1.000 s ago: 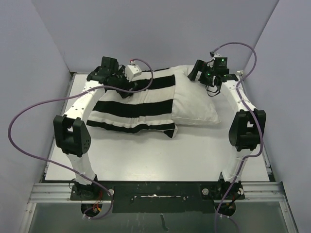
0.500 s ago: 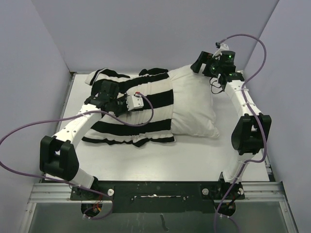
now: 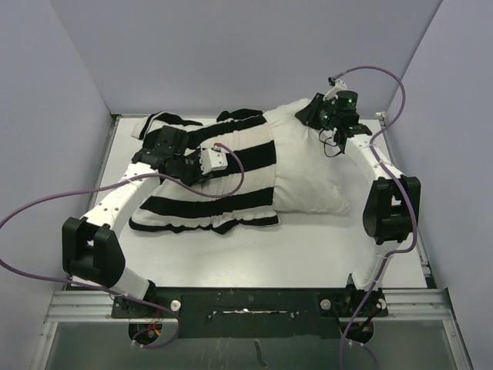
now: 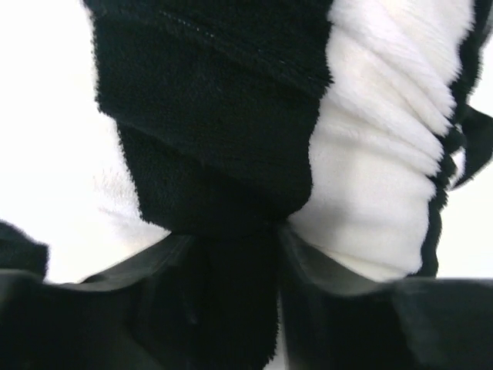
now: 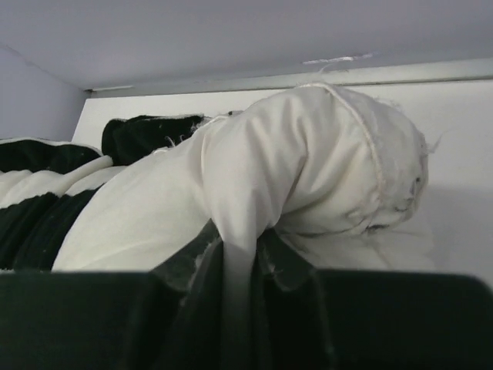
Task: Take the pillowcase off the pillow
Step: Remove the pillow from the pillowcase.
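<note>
With the left gripper (image 4: 235, 254) clamped on a black fold of the pillowcase (image 3: 246, 202) just ahead of it and the right gripper (image 5: 235, 258) pinching a corner of the pillow (image 3: 308, 173), a slow, steady pull apart seemed the safest way.

A robotics lab is indicated: a white desk (image 3: 308, 247) enclosed by plain walls (image 3: 231, 54), 2 cabled arms (image 3: 115, 202) bolted to a rail (image 3: 85, 307).
</note>
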